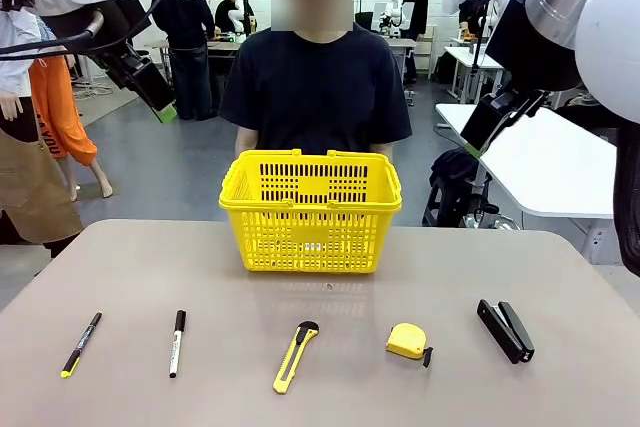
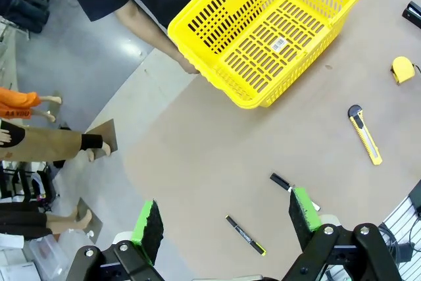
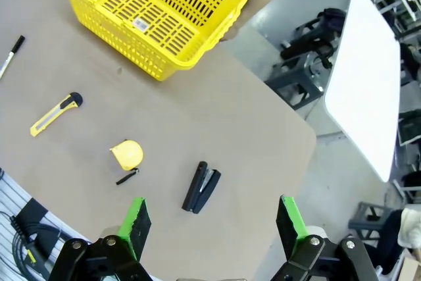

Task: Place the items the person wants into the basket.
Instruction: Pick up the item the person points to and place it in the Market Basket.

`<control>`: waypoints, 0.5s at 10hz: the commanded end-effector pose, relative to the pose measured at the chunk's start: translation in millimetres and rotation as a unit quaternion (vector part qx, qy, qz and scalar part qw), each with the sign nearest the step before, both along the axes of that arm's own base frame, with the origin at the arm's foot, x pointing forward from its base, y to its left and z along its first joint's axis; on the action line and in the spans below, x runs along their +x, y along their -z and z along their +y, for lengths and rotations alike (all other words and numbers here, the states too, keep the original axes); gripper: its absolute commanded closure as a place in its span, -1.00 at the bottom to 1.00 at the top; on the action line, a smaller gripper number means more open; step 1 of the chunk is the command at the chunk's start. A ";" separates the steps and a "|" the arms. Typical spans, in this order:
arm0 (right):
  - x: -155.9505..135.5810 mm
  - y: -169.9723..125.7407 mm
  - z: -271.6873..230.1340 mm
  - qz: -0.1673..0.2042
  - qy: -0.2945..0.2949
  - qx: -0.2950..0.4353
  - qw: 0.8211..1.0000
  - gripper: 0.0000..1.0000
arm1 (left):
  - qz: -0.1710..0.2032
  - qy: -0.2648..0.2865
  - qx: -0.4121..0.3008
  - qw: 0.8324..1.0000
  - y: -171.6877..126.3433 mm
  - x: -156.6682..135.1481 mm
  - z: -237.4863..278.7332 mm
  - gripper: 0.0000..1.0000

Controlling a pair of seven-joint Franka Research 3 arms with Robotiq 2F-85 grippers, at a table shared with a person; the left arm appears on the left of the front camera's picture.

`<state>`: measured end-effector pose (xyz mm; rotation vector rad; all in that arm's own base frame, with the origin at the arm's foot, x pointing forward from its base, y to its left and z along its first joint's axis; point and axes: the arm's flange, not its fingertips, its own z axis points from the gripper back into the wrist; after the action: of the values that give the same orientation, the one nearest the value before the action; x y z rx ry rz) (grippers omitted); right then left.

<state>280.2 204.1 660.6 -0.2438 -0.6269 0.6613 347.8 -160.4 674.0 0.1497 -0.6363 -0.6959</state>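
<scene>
Left gripper [image 2: 225, 212] and right gripper [image 3: 212, 212] hang high, jaws apart. Lower frame, marker [image 1: 177, 343] runs near-vertical, cap up toward basket [image 1: 310, 212]; stapler [image 1: 505, 330] slants upper-left to lower-right.

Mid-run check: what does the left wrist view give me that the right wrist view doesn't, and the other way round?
Left wrist: the pen, lying between the open left fingers, with the marker partly behind one of them.
Right wrist: the open right fingers, a white side table, and the stapler whole rather than cut off at the frame edge.
Both: the empty basket, knife, tape measure, marker, and the person's arm at the basket.
</scene>
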 end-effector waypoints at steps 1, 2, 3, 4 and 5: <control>-0.8 -0.2 -0.8 0.002 0.004 0.006 1.000 -1.00 | 0.000 0.002 -0.008 1.000 -0.3 0.7 0.3 -1.00; 0.0 0.0 0.0 0.000 0.000 0.000 1.000 -1.00 | 0.000 0.000 0.000 1.000 0.0 0.0 0.0 -1.00; -1.1 -3.5 -35.6 0.042 -0.131 0.082 0.987 -1.00 | 0.059 0.059 -0.059 0.995 -10.3 4.9 30.1 -1.00; 4.2 -6.5 -69.4 0.030 -0.144 0.153 0.977 -1.00 | 0.099 0.105 -0.144 0.979 -20.3 11.3 61.5 -1.00; 10.6 -5.5 -99.4 0.028 -0.169 0.215 0.962 -1.00 | 0.121 0.118 -0.203 0.964 -24.9 17.4 93.0 -1.00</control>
<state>291.8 140.8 677.2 0.0938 -0.7439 0.7903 361.8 -100.8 686.4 -0.2110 -0.6362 -0.7748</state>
